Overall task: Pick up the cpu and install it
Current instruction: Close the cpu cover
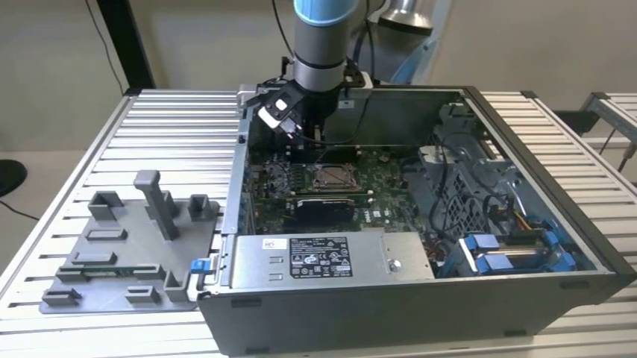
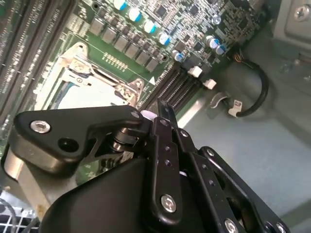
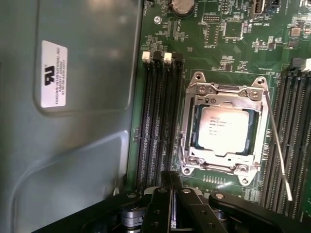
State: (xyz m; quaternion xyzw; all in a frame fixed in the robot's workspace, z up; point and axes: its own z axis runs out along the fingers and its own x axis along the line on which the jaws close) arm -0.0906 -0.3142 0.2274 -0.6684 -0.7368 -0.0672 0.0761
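The cpu (image 3: 226, 130), a silvery square chip, lies inside the metal frame of the motherboard socket (image 3: 194, 131); it is also seen in the exterior view (image 1: 332, 176) and, partly behind the gripper's linkage, in the second wrist view (image 2: 80, 99). My gripper (image 3: 171, 177) hangs above the board beside the socket, near the memory slots, apart from the chip. Its black fingers (image 2: 163, 114) stand pressed together with nothing between them. In the exterior view the gripper (image 1: 310, 138) is inside the open computer case, toward its back wall.
Black memory slots (image 3: 155, 121) run between the socket and the grey case wall (image 3: 73, 121). A thin socket lever (image 3: 278, 145) stands raised. A silver power-supply box (image 1: 329, 257) sits at the case front, blue drive brackets (image 1: 508, 250) at the exterior view's right, a grey tray (image 1: 119, 246) outside at its left.
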